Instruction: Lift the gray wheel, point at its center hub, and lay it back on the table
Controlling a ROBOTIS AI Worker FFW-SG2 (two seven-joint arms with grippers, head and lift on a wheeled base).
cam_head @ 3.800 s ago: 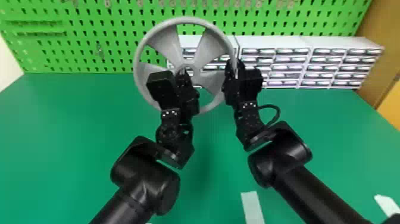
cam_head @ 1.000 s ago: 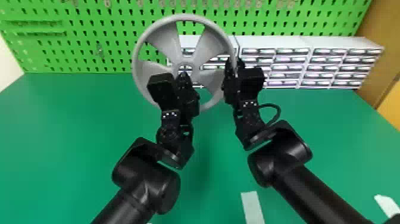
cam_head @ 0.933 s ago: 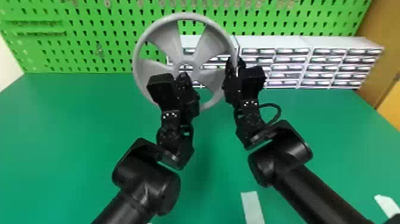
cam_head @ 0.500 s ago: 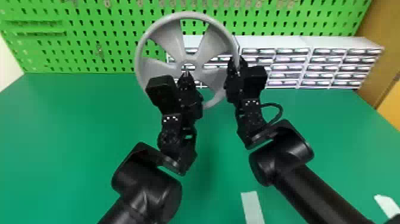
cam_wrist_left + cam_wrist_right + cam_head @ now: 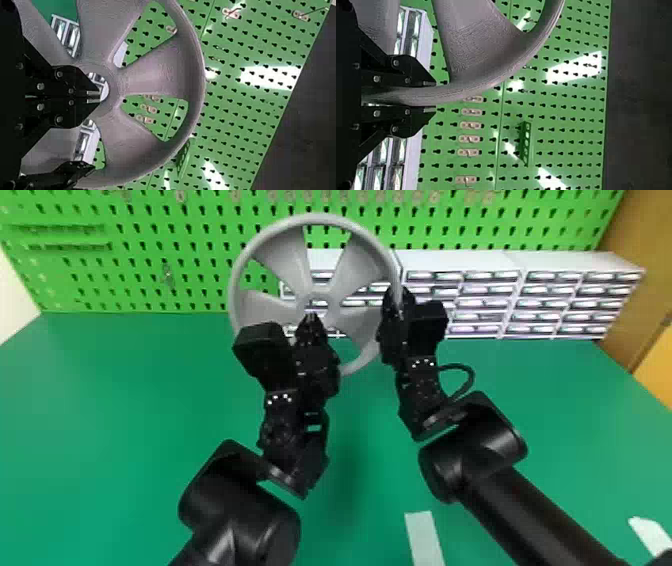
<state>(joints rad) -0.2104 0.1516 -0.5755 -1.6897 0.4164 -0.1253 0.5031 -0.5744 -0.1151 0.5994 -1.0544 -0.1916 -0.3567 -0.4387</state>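
The gray wheel (image 5: 290, 262) is held up on edge above the table (image 5: 125, 415), its spoked face toward the head camera. On its right rim my right gripper (image 5: 398, 297) is clamped; in the right wrist view the rim of the gray wheel (image 5: 470, 89) runs between the two fingers of my right gripper (image 5: 431, 97). My left gripper (image 5: 312, 317) is shut, its tips at the center hub (image 5: 320, 296). In the left wrist view, the closed tips of my left gripper (image 5: 97, 97) overlap the hole of the hub (image 5: 113, 85); whether they touch it I cannot tell.
White drawer units (image 5: 515, 265) line the back of the table at center and right. Behind them rises a green pegboard (image 5: 165, 220) with small hooks. A pale tape strip (image 5: 424, 535) lies near the front, another strip (image 5: 650, 535) at the right front.
Over the last second my left gripper has shifted slightly at the hub. The wheel and my right gripper have also moved slightly right, with the rim still held.
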